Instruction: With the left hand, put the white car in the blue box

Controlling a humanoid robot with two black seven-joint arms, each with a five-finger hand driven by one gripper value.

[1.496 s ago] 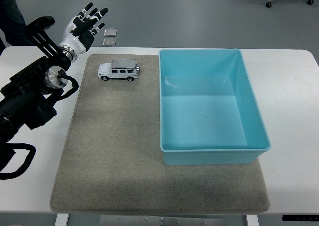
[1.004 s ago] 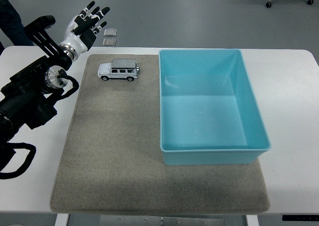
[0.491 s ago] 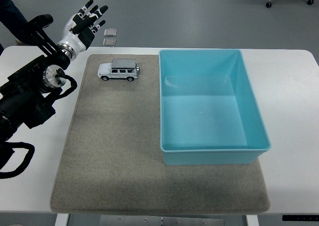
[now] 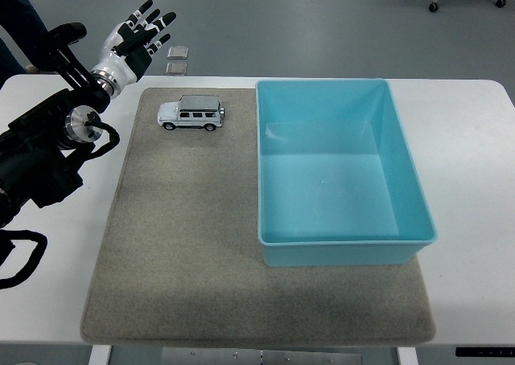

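Small white toy car (image 4: 191, 112): on grey felt mat (image 4: 185, 244), white worktop (image 4: 475, 188), left of empty blue plastic box (image 4: 342, 170). Left hand (image 4: 131, 39): raised beyond far-left corner, fingers spread, holding nothing. Step: approach; next, descend onto car and grasp

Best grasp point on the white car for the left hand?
Pinch the white car across its long sides at mid-body, coming down from above. It sits upright on the mat, lengthwise left-right, roof clear. The left hand is open beyond it.

Car and box on the mat

The car (image 4: 191, 112) sat left of the box (image 4: 346, 238); my left hand (image 4: 133, 41) hung behind-left (over the table's (image 4: 467, 148) far edge).
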